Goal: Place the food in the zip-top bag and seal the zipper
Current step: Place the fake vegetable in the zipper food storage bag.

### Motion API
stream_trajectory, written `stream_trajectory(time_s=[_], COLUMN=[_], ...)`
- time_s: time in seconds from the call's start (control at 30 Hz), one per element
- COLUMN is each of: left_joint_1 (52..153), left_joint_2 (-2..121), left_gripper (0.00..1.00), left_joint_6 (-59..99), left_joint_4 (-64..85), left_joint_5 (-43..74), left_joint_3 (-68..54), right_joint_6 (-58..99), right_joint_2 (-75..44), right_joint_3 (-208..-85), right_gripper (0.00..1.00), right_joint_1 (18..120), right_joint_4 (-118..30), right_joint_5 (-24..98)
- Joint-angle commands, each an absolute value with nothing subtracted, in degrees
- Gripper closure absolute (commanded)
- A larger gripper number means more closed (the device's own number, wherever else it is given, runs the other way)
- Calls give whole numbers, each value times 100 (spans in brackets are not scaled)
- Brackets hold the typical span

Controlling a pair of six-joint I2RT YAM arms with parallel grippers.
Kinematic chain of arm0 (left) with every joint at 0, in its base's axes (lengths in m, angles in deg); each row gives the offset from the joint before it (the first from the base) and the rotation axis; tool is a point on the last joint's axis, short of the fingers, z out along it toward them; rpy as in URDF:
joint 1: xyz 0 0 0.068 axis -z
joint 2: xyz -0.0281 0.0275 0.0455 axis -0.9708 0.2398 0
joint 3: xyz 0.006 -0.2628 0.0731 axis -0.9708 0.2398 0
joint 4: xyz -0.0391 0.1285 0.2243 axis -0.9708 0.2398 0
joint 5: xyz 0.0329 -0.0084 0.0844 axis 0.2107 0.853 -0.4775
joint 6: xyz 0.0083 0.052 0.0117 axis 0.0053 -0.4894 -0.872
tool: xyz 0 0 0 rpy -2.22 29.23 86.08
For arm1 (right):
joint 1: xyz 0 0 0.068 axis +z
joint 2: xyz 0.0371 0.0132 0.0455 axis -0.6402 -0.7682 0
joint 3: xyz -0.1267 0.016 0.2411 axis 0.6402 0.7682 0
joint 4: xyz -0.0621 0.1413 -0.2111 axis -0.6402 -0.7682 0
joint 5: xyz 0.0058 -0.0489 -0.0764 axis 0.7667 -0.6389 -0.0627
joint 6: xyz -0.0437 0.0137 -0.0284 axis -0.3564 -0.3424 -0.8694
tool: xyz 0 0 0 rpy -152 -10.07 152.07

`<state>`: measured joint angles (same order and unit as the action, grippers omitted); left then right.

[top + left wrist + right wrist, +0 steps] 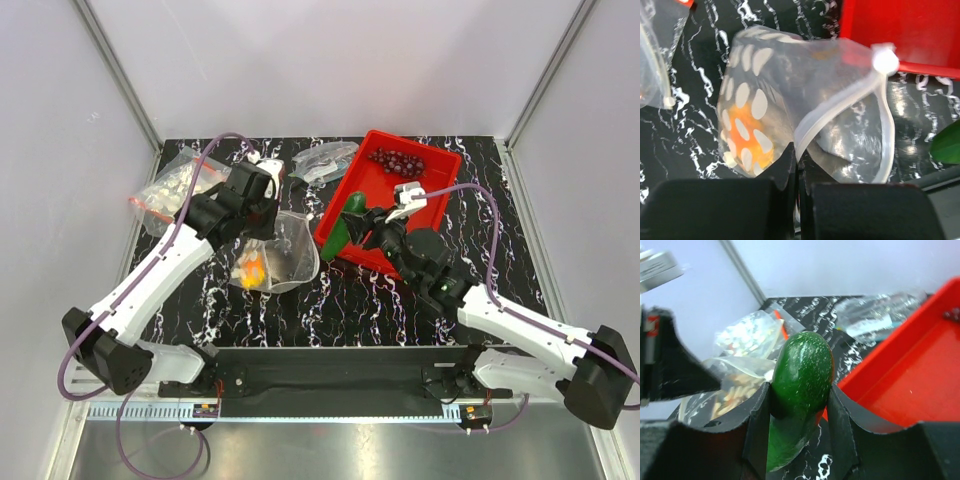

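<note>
Partly loaded zip-top bag (755, 100), mouth standing open on the black marbled worktop (350, 300). Left hand (797, 167), closed, pinches the film at the bag's mouth edge; the zipper (837, 102) gapes in a loop, unsealed. 1 food, the orange-yellow fruit (742, 140), already lies inside. Right hand (800, 407) grips the green cucumber (805, 365) between its 2 fingers, above the near-left edge of the red tray (440, 180) and just beside the bag. The dark red grape bunch (398, 160) lies in the tray's far end. The grey fish cannot be located with certainty. Judged remaining: cucumber, grapes, possibly fish, then sealing.
</note>
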<state>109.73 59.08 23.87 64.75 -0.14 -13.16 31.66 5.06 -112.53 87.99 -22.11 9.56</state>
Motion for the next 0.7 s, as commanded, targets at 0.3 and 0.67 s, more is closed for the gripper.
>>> stream_trajectory(time_s=[0.3,0.67], left_joint_1=[10961,10961], left_joint_2=[6153,6425], left_gripper=[100,100], left_joint_6=[2816,2702], left_joint_4=[6449,6616], left_joint_5=[1449,1135], left_joint_3=[-1910,-2165], right_joint_6=[2057,1793], right_joint_2=[284,889], right_joint_3=[-11435,-11321], right_gripper=[91,94], right_joint_1=[9245,9377], right_joint_4=[-962,-1190], right_joint_5=[1043,1105])
